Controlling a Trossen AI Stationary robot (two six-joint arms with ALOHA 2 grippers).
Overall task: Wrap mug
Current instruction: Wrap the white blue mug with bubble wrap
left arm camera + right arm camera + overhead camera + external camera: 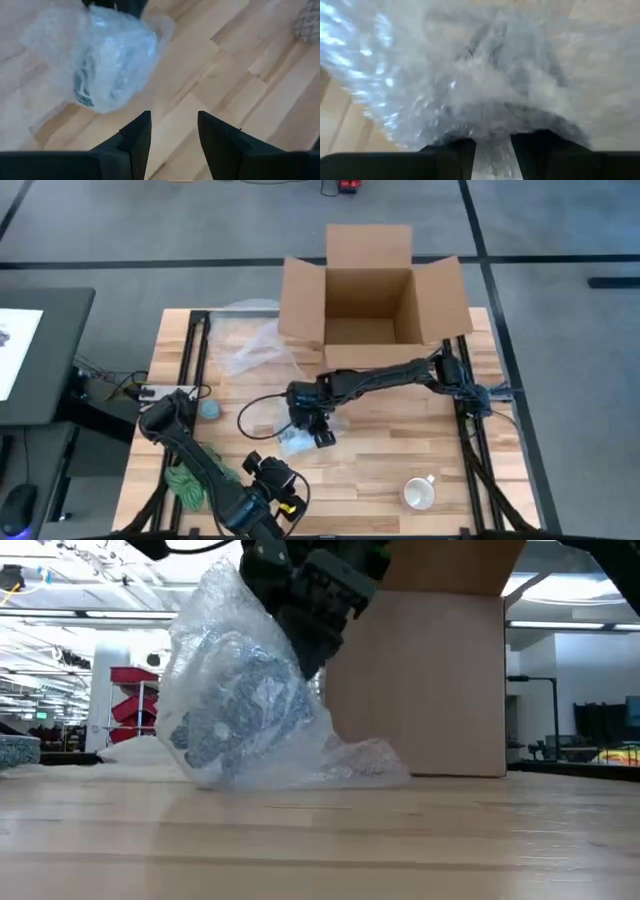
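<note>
The right gripper [318, 432] was closed on the bubble wrap [240, 700] bundled around a dark mug [100, 60], which rested on the table [380, 460] in front of the open cardboard box [372, 300]. The box's inside showed only bare cardboard. The left gripper [170, 135] hovered nearby, fingers apart, holding nothing. A white mug [419, 493] stood well apart.

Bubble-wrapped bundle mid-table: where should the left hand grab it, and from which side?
Grip the rounded body of the bubble-wrapped bundle from the open side facing the left hand. The right hand already pinches its top, and the loose wrap tail trailing toward the cardboard box would likely slip.
</note>
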